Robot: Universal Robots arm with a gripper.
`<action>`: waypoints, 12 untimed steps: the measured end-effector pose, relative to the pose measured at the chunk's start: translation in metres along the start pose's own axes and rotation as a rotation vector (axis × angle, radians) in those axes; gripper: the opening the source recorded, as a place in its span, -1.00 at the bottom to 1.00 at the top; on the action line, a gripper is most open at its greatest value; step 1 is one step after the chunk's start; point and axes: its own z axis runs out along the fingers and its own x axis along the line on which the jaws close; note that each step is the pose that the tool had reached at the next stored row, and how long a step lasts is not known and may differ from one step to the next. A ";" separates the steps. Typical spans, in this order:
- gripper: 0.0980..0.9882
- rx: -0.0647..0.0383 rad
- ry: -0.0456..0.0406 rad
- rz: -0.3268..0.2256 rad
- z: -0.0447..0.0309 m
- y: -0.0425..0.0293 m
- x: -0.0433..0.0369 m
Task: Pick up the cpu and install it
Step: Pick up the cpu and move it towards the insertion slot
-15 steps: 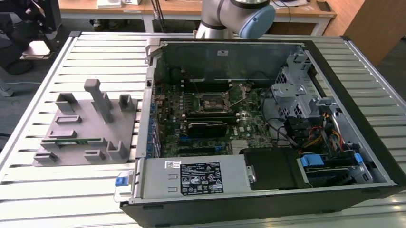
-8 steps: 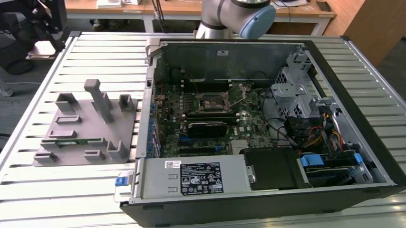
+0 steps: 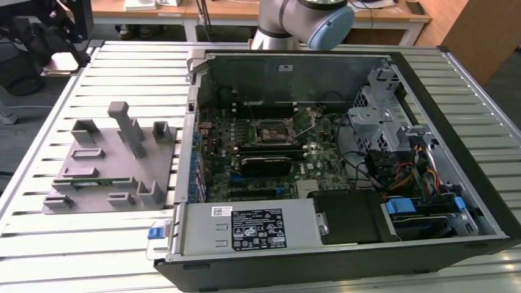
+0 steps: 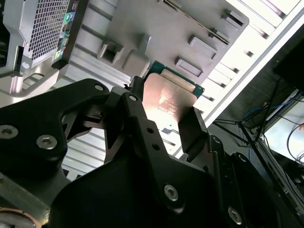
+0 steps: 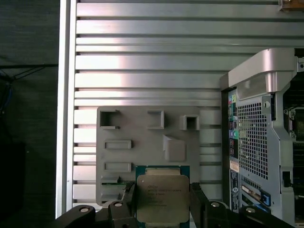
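Observation:
The cpu (image 5: 163,198) is a flat square chip with a silvery top and green edges. It sits between my gripper's (image 5: 163,205) two black fingers (image 5: 127,195), which are shut on its opposite sides. In the second wrist view the cpu (image 4: 169,97) shows its shiny face in the gripper (image 4: 164,115). Well below it lies the grey fixture plate (image 5: 142,137). The black motherboard socket (image 3: 273,129) with its metal frame lies in the middle of the open computer case (image 3: 456,183).
The grey fixture plate (image 3: 114,171) with upright holders rests on the slatted metal table (image 3: 49,244) at the exterior view's left of the case. A green memory stick (image 3: 97,181) lies in it. The arm's base (image 3: 297,24) stands behind the case. The case's rear panel (image 5: 256,142) rises beside the plate.

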 end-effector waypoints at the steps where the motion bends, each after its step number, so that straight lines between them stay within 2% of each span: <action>1: -0.01 0.000 0.0000 0.000 0.0000 0.0000 -0.0012; 12: -0.01 0.000 0.0000 0.000 0.0001 0.0002 -0.0130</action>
